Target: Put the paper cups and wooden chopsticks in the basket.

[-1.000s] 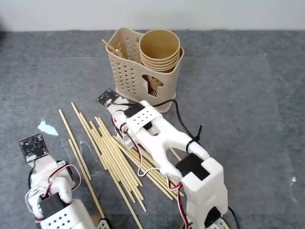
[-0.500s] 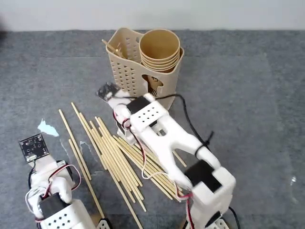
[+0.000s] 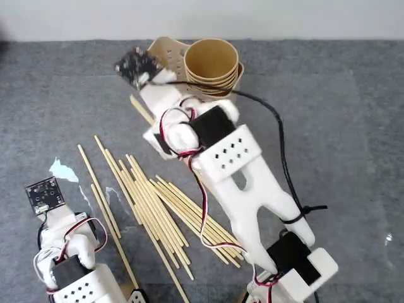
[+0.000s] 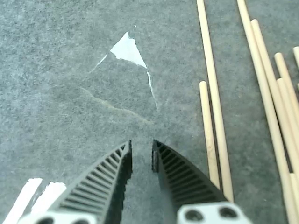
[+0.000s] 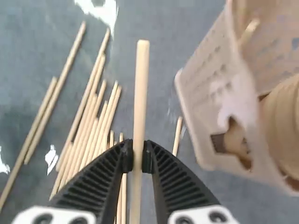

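The beige perforated basket (image 3: 169, 52) stands at the back of the table, with a stack of paper cups (image 3: 212, 60) inside it. My right gripper (image 5: 137, 156) is shut on one wooden chopstick (image 5: 140, 93), held in the air just in front of the basket (image 5: 219, 93). In the high view that chopstick (image 3: 140, 108) sticks out to the left of the raised arm. Several loose chopsticks (image 3: 158, 208) lie fanned on the grey mat. My left gripper (image 4: 141, 148) hovers low over bare mat beside some chopsticks (image 4: 212, 107), narrowly open with nothing in it.
A torn white scrap (image 3: 62, 168) lies on the mat left of the chopstick pile, just ahead of the left gripper (image 4: 127, 49). A chopstick end (image 5: 250, 28) shows inside the basket. Open mat stretches to the right of the basket.
The right arm has risen from the chopstick pile and swung back toward the basket, carrying one chopstick. The left arm has not moved.
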Robot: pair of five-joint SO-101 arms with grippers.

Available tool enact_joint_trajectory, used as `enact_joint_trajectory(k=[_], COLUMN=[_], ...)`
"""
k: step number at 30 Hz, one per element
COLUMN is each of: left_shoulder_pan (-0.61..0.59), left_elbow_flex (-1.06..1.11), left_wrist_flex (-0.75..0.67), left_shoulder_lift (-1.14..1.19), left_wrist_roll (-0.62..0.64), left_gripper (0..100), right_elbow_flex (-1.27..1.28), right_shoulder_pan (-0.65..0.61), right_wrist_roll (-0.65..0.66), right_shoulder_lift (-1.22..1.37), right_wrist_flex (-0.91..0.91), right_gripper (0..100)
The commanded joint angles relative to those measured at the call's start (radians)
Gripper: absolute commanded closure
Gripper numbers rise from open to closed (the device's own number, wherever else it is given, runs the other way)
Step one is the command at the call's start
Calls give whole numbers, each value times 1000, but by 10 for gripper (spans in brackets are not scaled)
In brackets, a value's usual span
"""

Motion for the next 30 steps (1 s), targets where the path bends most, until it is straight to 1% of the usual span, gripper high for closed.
enact_joint_trajectory(k=[1,5,13,21,27,30], left_shoulder_pan=[-6,-6,-6,-6,-6,-6], left_elbow_flex=[-15,-15,-15,-15,-15,-15], left_wrist_flex=[-5,-5,-5,-5,-5,-5], left_shoulder_lift=[-3,-3,-3,-3,-3,-3], left_wrist_roll=[-6,-6,-6,-6,-6,-6], left_gripper=[922,922,922,922,922,922], right_elbow_flex=[-178,-232,-232,-232,-232,-232], right_shoulder_pan=[7,8,19,130,177,182], right_wrist_roll=[12,12,12,12,11,5], right_shoulder_lift=[-61,-61,-21,88,203,246], right_wrist_flex=[-39,-173,-582,-909,-1047,-1058], right_gripper=[991,991,990,990,990,990])
